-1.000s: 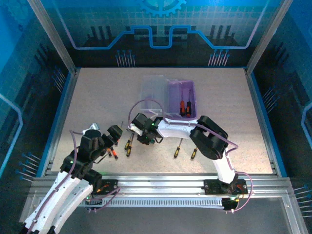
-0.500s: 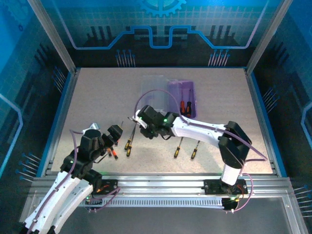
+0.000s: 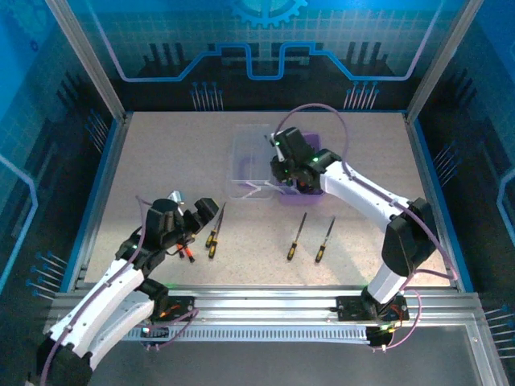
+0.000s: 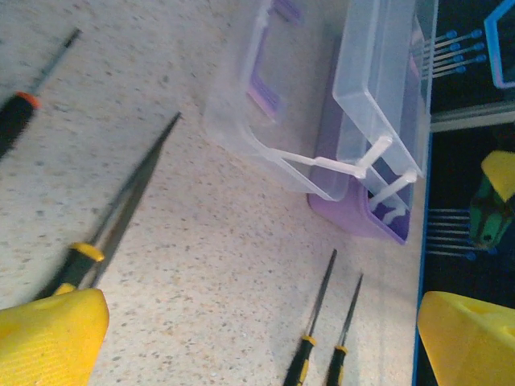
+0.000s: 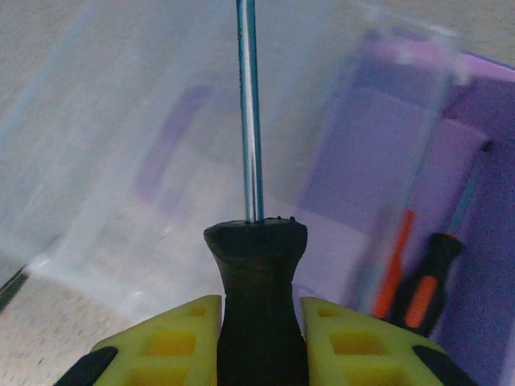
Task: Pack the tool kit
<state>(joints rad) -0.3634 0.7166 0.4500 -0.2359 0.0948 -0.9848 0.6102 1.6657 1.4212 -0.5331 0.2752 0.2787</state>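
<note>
From above, the right arm covers part of the purple case (image 3: pixel 312 145). The wrist view shows the right gripper (image 5: pixel 259 334) clenched on a dark-handled screwdriver (image 5: pixel 256 257), shaft pointing across the clear lid (image 5: pixel 121 161), with orange-black screwdrivers (image 5: pixel 418 281) inside the case. The left gripper (image 4: pixel 257 322) gapes, released, by a yellow-black pair (image 4: pixel 133 189) on the table — two more screwdrivers (image 4: pixel 299 366) lie nearer the case.

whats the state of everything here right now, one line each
case: open
lid: swung fully open beside the case
left pincer: open, empty
right pincer: shut on the held screwdriver
held screwdriver: gripped by its handle
packed screwdrivers: lying inside the case
loose screwdrivers: lying flat outside the case
</note>
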